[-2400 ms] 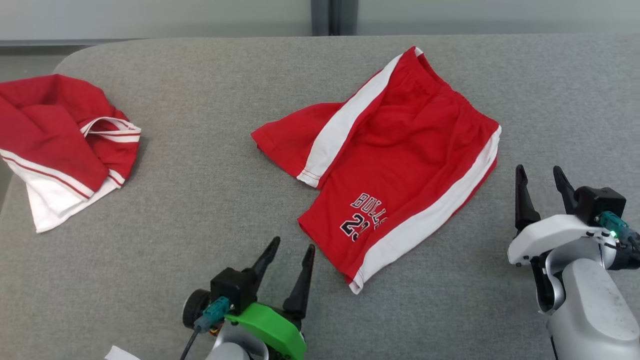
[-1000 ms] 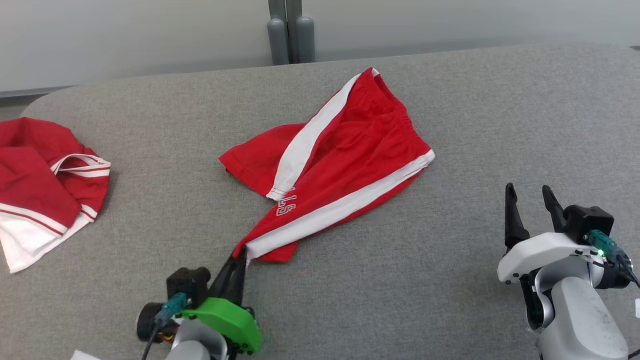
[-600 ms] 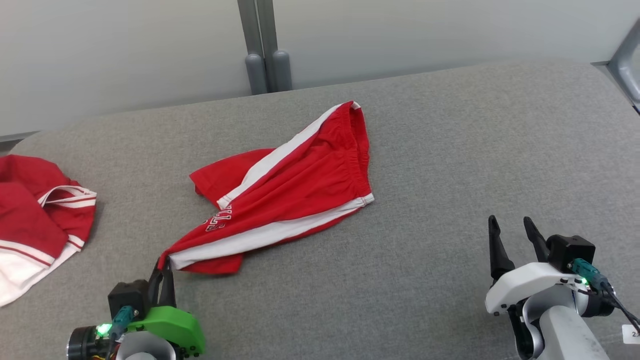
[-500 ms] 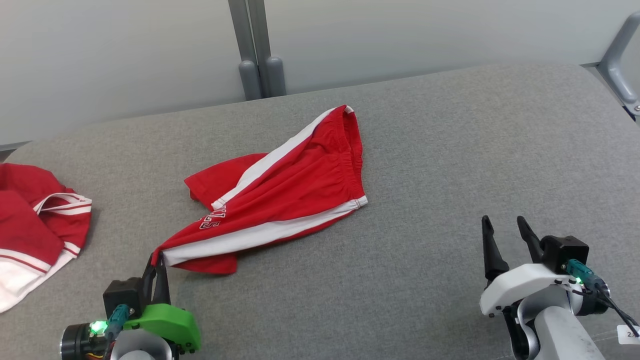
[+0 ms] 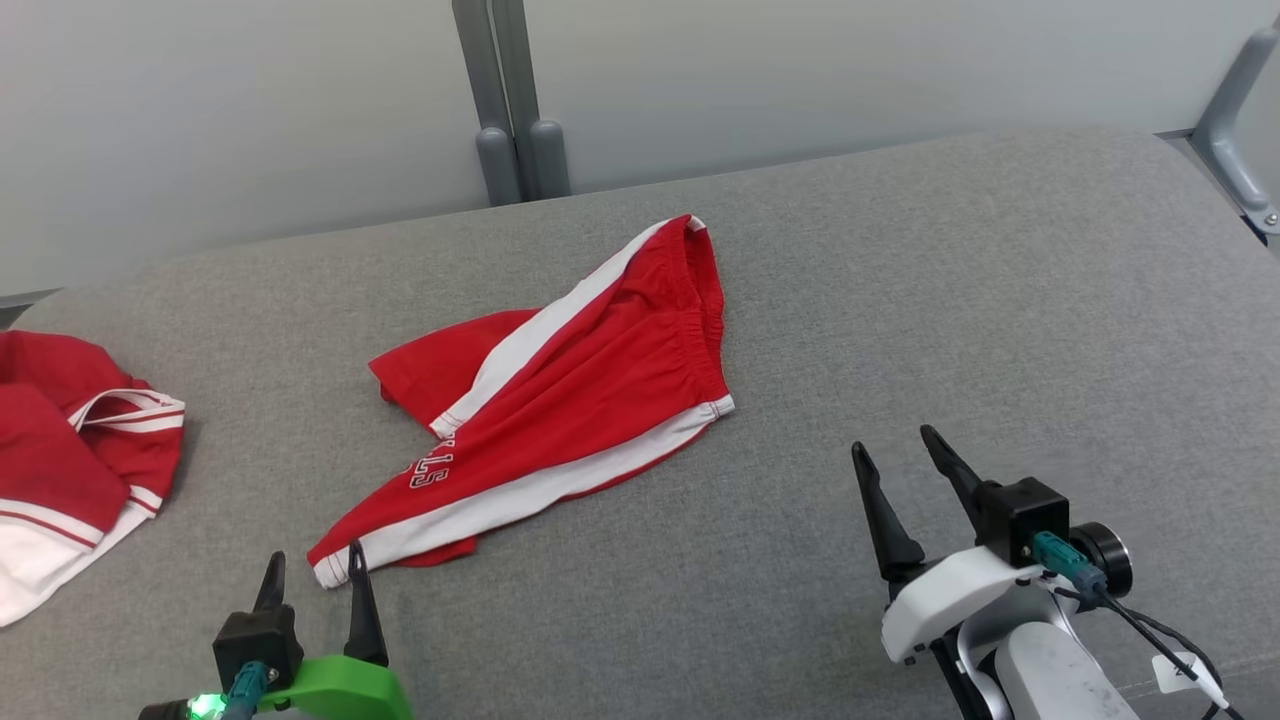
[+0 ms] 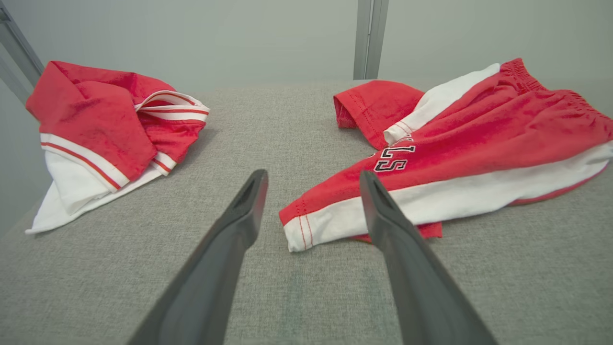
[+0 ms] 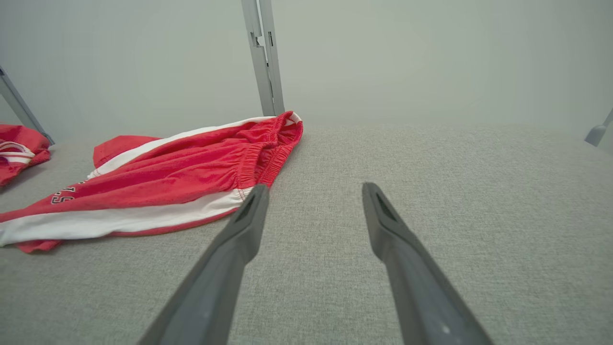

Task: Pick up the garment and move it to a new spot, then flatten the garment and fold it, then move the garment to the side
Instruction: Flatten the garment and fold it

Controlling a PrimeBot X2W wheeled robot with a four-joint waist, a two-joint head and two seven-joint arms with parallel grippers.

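Holding the left gripper (image 5: 313,556) spread wide at the near edge, gripping nothing, with the hem corner of the red shorts (image 5: 580,400) lying just ahead, in line with the gap between its fingers but not pinched. Holding the right gripper (image 5: 892,441) wide and empty too, a little farther in, near the waistband end yet apart from it. Lying loose on the grey cushion (image 5: 950,300), left of centre, bunched and partly doubled over itself. Reading the pick-and-move as probably finished, with the shorts down and no claw on them. Flattening, folding and the shift aside all waiting. Resting at the far left, well apart: a second red-and-white garment (image 5: 70,440).
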